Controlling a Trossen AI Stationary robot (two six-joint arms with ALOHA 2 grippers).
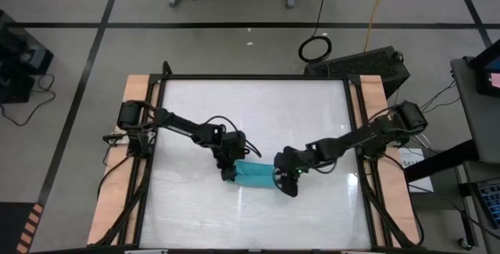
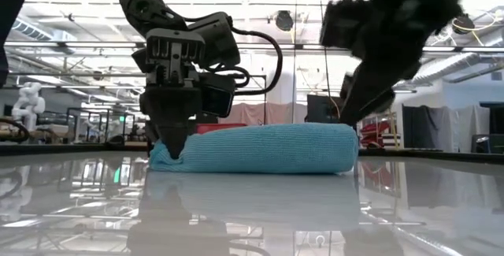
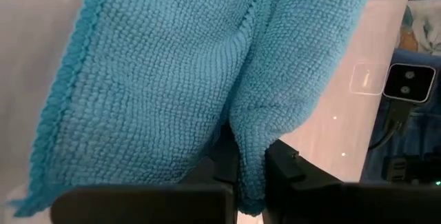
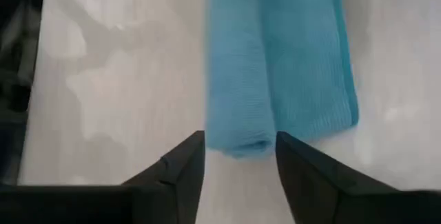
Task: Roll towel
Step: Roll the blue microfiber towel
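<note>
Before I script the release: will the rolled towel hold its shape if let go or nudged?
Probably floppy: the towel is soft knit cloth, sagging where the left gripper pinches its end. It may loosen, since a loose edge shows beside the roll. Likely light, and could roll on the glossy table.

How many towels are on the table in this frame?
1. The towel, rolled, lies on the table's middle between the left gripper, pinching its end, and the open right gripper. None seems hidden.
</note>
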